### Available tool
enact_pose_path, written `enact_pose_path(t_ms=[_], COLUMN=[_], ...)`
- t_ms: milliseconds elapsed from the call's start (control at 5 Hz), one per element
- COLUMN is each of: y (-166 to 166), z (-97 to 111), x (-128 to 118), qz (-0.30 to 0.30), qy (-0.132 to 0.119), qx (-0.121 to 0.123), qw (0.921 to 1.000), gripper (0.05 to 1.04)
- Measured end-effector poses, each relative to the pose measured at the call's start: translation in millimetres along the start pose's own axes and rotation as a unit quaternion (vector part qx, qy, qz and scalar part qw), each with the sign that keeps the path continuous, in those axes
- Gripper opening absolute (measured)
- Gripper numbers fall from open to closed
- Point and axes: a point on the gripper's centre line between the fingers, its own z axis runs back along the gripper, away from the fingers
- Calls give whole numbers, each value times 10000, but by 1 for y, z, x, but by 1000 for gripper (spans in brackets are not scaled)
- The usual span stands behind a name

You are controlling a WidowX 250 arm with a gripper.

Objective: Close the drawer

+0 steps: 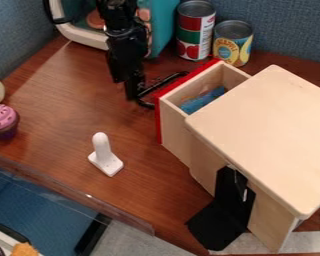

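Push the drawer [175, 127] squarely at its red front [158, 120]; it's probably light, rigid. You can't tell how wide the gripper [156, 92] is.

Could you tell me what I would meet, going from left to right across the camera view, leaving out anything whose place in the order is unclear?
Pink-topped cupcake → white upright piece → drawer's red front → yellow-labelled can.

Drawer [174, 127]: pale wood, upright, partly open
Red front [158, 120]: just beside me
Drawer's place: jutting from the cabinet's [269, 130] upper-left end
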Motion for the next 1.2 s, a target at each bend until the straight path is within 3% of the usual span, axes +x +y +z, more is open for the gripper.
enact_pose_path(t_ms=[400,600,800,1200], y=[-13,-26,-46,-77], z=[2,-6,-9,-18], x=[0,9,21,16], qz=[-1,-69,-210,-357], qy=[97,277,385,603], qx=[-405,-751,-858,-1102], qw=[9991,9968,9953,9914], gripper=[999,999,999,999])
